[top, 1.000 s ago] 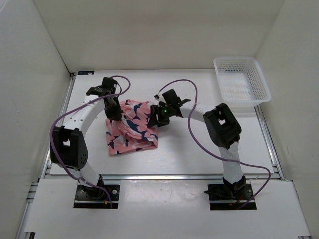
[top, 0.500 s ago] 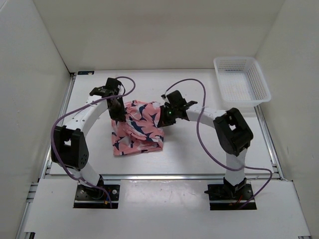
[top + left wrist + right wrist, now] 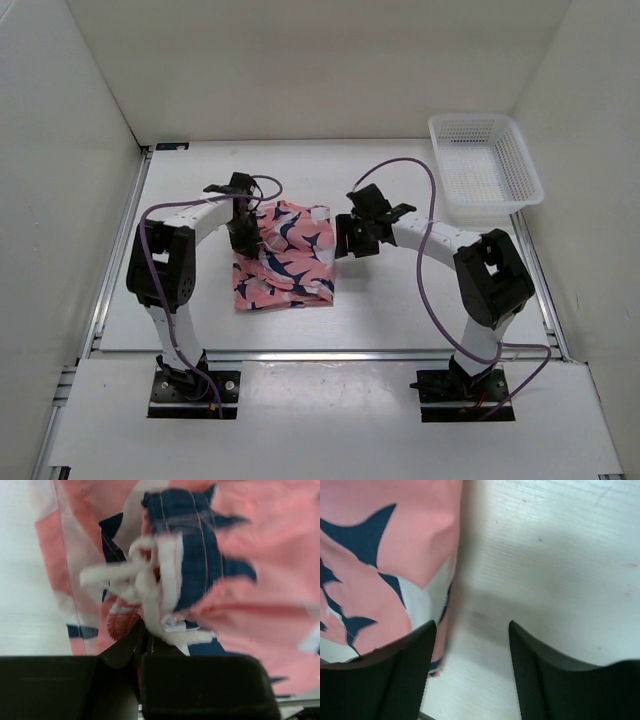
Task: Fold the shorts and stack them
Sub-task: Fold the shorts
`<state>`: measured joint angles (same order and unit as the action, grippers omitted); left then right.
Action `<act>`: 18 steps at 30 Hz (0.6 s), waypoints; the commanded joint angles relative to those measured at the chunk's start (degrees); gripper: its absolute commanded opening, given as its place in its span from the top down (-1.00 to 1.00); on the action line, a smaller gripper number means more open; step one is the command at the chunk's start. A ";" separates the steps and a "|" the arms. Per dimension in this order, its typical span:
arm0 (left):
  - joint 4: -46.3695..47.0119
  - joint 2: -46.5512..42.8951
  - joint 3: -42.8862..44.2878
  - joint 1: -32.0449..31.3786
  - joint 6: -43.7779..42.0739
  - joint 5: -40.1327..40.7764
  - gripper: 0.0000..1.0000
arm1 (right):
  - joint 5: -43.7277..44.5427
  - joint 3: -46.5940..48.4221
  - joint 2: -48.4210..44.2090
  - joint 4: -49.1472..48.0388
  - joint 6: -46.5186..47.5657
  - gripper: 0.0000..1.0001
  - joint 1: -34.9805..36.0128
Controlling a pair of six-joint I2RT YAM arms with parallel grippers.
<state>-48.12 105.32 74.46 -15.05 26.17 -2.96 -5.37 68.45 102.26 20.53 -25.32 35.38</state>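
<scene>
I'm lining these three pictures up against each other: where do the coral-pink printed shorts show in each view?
Top external: the shorts lie left of centre on the table.
Left wrist: the shorts fill most of the picture, their white drawstring in the middle, table at far left.
Right wrist: the shorts take the left side, table to the right.
Shared landmark: the white table beside the fabric's edge.

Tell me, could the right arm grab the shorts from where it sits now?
Probably yes. The right gripper is open just beside the edge of the shorts, with only bare table between its fingers, and nothing blocks the way.
</scene>
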 commanded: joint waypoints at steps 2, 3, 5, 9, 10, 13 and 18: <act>1.98 -0.54 -0.01 0.11 -0.77 1.38 0.69 | 3.08 1.42 -4.87 3.28 1.41 -0.07 0.83; 1.98 -1.42 -0.01 0.11 -0.25 1.38 0.57 | 3.08 2.21 -4.87 4.85 1.41 0.18 1.44; 0.93 -5.10 -0.01 0.11 0.28 2.34 0.13 | 3.08 3.36 -4.87 5.39 1.94 0.74 3.81; -3.45 -10.56 2.18 0.11 1.95 5.68 -0.07 | 0.71 6.52 -1.29 5.92 1.94 0.99 7.68; -4.34 -11.35 2.97 0.11 1.95 6.38 -0.07 | 0.71 6.53 -0.14 5.92 1.94 0.99 8.21; -5.84 -13.12 4.91 0.11 2.48 6.39 0.09 | -0.17 7.14 3.91 3.12 1.42 0.99 8.83; -5.85 -10.85 6.76 -0.42 2.48 2.54 0.79 | -1.31 7.84 9.98 3.89 0.89 0.99 8.83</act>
<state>-52.62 93.49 80.01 -15.14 28.51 1.28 -5.48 74.61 109.91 23.49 -24.56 44.64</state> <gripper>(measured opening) 0.119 0.009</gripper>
